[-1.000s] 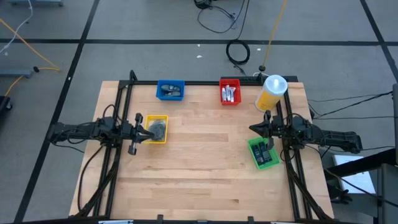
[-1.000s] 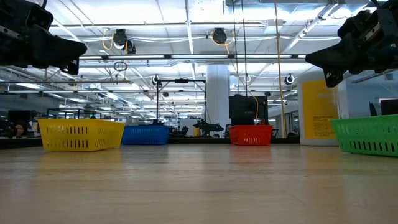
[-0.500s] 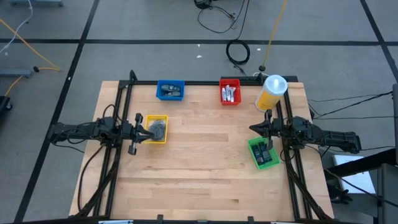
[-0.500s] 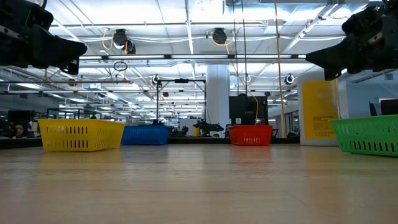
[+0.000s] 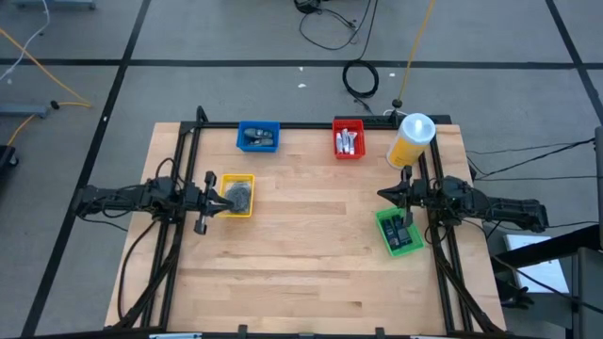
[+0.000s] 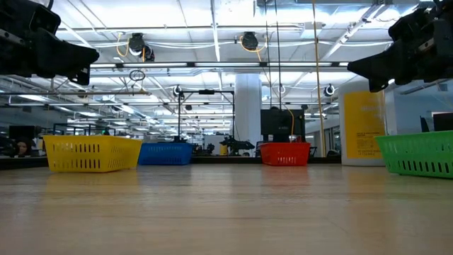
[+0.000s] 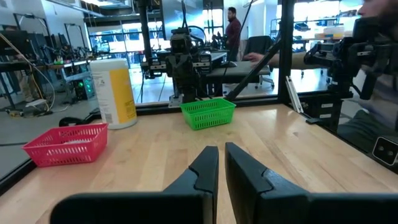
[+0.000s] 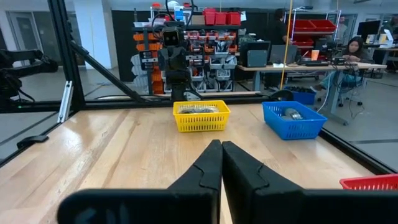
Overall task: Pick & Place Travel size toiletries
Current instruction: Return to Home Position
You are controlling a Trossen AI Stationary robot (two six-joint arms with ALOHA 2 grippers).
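We hold our left gripper (image 5: 220, 196) at centre left, fingers pressed together; our right gripper (image 5: 385, 195) sits centre right, likewise closed; both point inward.

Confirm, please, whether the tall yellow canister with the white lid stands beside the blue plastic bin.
Not quite: the tall yellow canister with the white lid stands beside the red plastic bin, not the blue plastic bin; the high view shows this.

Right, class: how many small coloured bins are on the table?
4. Blue bin and red bin along the far edge; yellow bin at the left gripper; green bin by the right gripper. None seems hidden.
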